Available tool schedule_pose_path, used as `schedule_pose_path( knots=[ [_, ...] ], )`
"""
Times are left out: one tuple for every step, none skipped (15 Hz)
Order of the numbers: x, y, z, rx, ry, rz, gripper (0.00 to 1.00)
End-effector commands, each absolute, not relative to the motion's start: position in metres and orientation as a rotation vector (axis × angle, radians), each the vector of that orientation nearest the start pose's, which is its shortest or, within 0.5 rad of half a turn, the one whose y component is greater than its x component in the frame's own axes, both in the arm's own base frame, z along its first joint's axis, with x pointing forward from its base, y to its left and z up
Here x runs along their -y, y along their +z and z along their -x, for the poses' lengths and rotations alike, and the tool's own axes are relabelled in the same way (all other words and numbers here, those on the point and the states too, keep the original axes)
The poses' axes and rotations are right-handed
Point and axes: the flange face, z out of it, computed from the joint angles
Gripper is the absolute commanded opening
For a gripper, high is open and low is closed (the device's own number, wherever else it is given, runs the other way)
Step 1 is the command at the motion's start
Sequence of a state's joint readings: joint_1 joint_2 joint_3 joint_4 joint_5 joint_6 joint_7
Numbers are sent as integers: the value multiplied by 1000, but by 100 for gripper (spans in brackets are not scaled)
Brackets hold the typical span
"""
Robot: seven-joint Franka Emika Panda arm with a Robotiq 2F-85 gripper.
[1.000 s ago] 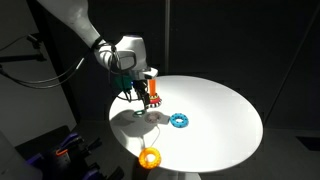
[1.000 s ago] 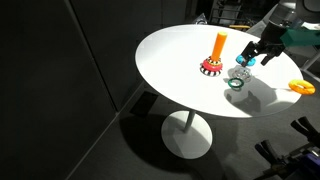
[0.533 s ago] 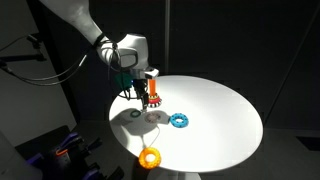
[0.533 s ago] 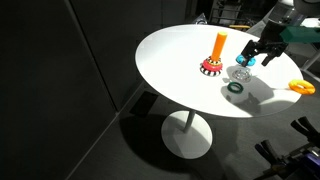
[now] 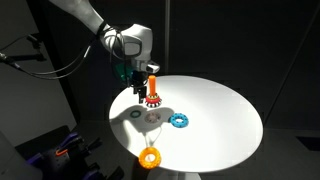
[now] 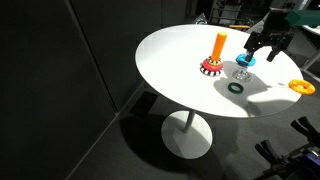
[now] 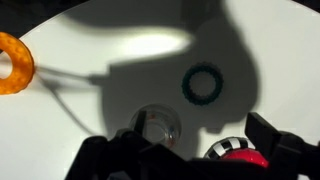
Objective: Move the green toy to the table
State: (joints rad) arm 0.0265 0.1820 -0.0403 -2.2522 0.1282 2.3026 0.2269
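Note:
The green toy is a small dark green ring [image 7: 203,83] lying flat on the white round table [image 5: 215,110]; it shows in both exterior views [image 5: 136,114] [image 6: 236,87]. My gripper [image 7: 190,152] is open and empty. It hangs above the table, near the ring but apart from it, in both exterior views [image 5: 138,90] [image 6: 265,48]. The ring lies in the gripper's shadow.
An orange peg on a red base [image 6: 217,52] [image 5: 153,92] stands close to the gripper. A clear ring [image 7: 157,128] [image 6: 241,75], a blue ring [image 5: 179,121] [image 6: 246,60] and an orange ring [image 5: 150,157] [image 7: 14,62] [image 6: 299,86] lie on the table [image 6: 175,60].
My gripper has risen and drawn away from the table top. The green ring has settled flat on the table.

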Motion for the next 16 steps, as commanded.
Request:
schedule_pose_path(
  knots=[
    [8, 302, -525, -516, 222, 3029, 100],
    [8, 307, -526, -515, 205, 3035, 100],
    [8, 313, -526, -512, 185, 3042, 100],
    [8, 318, -526, -510, 169, 3048, 100],
    [8, 322, -526, -512, 154, 3057, 100],
    [9, 326, -526, -510, 141, 3063, 100],
    [9, 330, -526, -511, 131, 3071, 100],
    [9, 333, -526, -513, 121, 3077, 100],
    [9, 336, -526, -517, 112, 3081, 100],
    [10, 336, -526, -525, 109, 3084, 100],
    [7, 326, -528, -489, 104, 3070, 100],
    [7, 326, -528, -490, 102, 3071, 100],
    [6, 325, -527, -490, 105, 3071, 100],
    [6, 324, -527, -489, 108, 3072, 100],
    [6, 324, -527, -489, 110, 3072, 100],
    [6, 323, -527, -489, 112, 3072, 100]
  ],
)
